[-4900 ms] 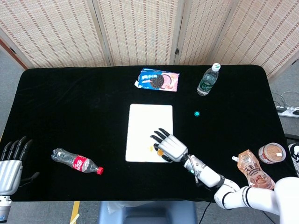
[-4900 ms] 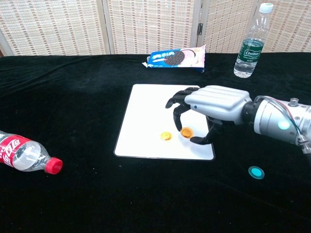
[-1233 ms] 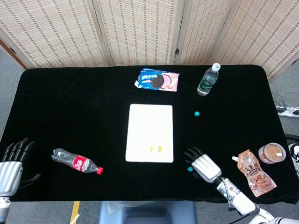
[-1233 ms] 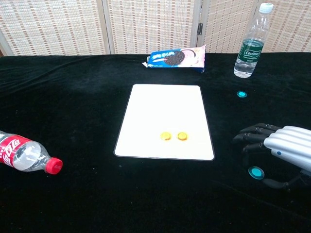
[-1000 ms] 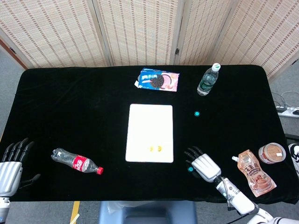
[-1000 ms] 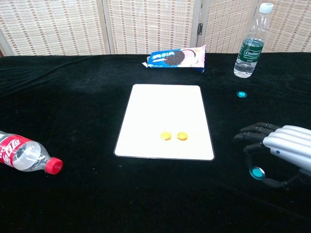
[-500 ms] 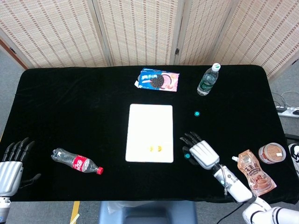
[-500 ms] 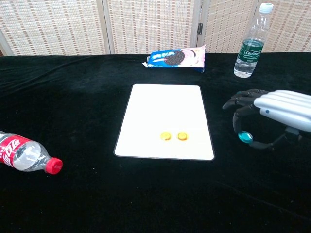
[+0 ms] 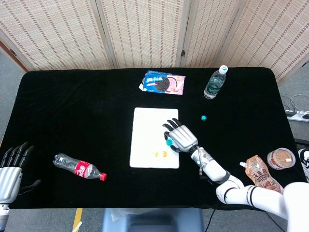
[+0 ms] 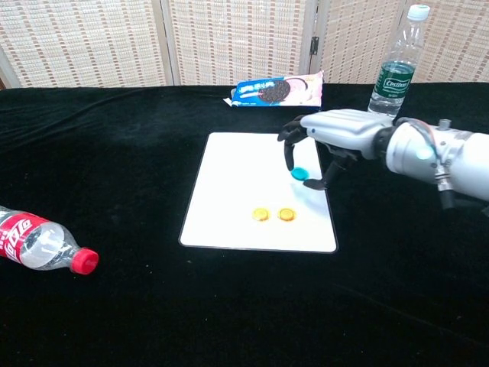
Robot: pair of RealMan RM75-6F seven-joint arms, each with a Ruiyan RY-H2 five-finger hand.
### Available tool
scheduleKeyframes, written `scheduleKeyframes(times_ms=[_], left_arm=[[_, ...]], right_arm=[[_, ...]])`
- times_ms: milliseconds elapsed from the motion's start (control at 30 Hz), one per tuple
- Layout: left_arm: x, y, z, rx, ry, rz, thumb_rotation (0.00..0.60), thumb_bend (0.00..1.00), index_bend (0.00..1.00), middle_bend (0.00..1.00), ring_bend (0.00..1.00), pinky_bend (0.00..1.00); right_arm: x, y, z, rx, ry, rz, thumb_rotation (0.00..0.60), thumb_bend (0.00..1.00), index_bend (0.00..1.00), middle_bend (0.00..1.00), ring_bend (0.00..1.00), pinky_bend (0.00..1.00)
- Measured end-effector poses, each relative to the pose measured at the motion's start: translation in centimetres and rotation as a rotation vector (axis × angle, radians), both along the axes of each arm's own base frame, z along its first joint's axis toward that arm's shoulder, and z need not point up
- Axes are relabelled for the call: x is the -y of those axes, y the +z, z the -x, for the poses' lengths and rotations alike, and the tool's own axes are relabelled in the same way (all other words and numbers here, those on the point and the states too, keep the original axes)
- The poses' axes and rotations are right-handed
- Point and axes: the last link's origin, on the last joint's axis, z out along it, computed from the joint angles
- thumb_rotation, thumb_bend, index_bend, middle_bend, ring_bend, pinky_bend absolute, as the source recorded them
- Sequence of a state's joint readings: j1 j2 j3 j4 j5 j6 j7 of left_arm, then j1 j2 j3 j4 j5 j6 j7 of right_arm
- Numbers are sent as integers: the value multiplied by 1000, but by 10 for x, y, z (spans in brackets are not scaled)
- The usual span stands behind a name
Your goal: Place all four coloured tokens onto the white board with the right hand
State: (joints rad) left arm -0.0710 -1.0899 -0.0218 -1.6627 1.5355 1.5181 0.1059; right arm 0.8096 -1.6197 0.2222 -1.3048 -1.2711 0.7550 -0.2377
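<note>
— Black cloth covered the whole table [image 9: 72,106], with woven screens standing behind it. Where did the white board [image 9: 149,130] lie?

— At the middle of the cloth, long side running away from the robot. Two orange tokens [image 10: 273,215] lay side by side on its near part, close together.

— And the right hand [image 9: 179,137]?

— Over the board's right edge, pinching a teal token [image 10: 299,173] between thumb and a finger; the other fingers were bent above it. In the chest view the token looked lifted off the board.

— Was that the only teal one?

— No. A second teal token [image 9: 203,117] sat on the cloth to the right of the board, below the water bottle [image 9: 215,82] in the head view. The arm hid it in the chest view.

— The left hand [image 9: 10,169]?

— At the near left corner, well apart from everything, fingers straight and spread, nothing in it.

— What else was on the cloth?

— A cola bottle [image 9: 79,167] lay on its side at the near left, a biscuit packet [image 9: 163,82] beyond the board, and a brown pouch [image 9: 263,176] and a round tub [image 9: 281,158] at the near right.
</note>
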Motion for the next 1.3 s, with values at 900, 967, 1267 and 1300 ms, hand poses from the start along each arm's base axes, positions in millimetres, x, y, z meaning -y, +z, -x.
scheduleKeyframes(times_ms=[900, 967, 1267, 1300], left_arm=[[0, -1, 6, 0, 22, 1, 600, 72, 0, 0, 0, 0], [0, -2, 6, 0, 19, 5, 600, 71, 0, 0, 0, 0], [-2, -4, 4, 4, 9, 8, 600, 71, 0, 0, 0, 0], [-2, -4, 3, 4, 6, 11, 600, 71, 0, 0, 0, 0]], right_arm=[[35, -32, -36, -34, -18, 30, 600, 412, 185, 134, 1, 0], [37, -27, -32, -32, -29, 41, 600, 412, 180, 130, 5, 0], [56, 13, 5, -33, -128, 153, 600, 413, 290, 134, 13, 0], [59, 20, 15, -38, -154, 174, 600, 412, 296, 134, 13, 0]])
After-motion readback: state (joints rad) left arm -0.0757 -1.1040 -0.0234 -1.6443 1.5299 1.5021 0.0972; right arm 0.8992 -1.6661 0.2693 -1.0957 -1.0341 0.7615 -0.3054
